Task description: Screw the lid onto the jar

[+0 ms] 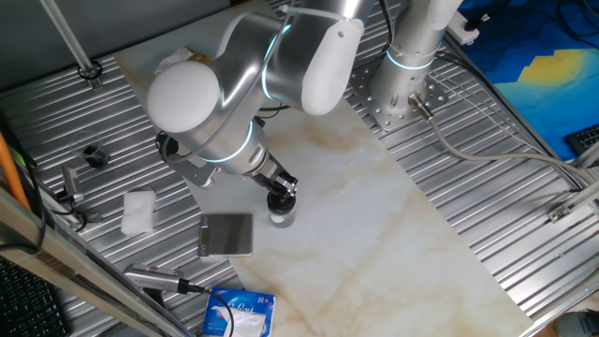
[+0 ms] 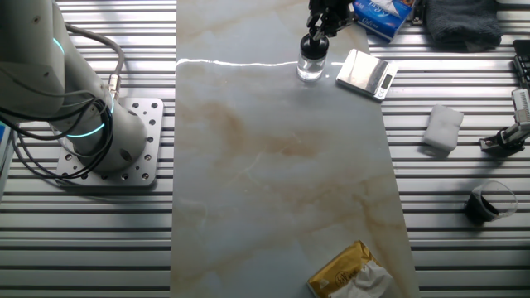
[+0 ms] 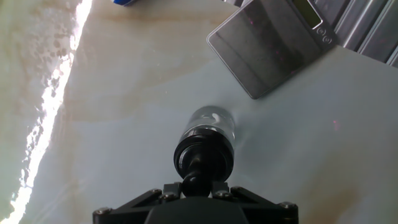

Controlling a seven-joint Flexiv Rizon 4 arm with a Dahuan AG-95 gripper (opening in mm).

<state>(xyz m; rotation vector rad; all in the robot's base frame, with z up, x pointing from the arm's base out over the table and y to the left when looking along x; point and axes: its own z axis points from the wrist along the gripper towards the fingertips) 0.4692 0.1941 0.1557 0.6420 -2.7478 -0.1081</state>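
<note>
The small clear glass jar (image 3: 212,122) stands upright on the marble tabletop, beside the grey square plate. The black lid (image 3: 204,155) sits on top of the jar's mouth. My gripper (image 3: 196,185) is shut on the lid's knob from above, its fingers pressed to either side of it. In one fixed view the jar (image 1: 281,216) shows just below the lid (image 1: 281,197), with the arm above. In the other fixed view the jar (image 2: 311,66) stands near the far edge, the lid (image 2: 314,43) on top of it.
A grey square plate, a scale (image 1: 227,234), lies just left of the jar. A white folded cloth (image 1: 138,212) and a blue packet (image 1: 241,313) lie nearby. A yellow packet (image 2: 348,271) is at the other end. The arm's base (image 2: 91,132) stands on the slatted surface.
</note>
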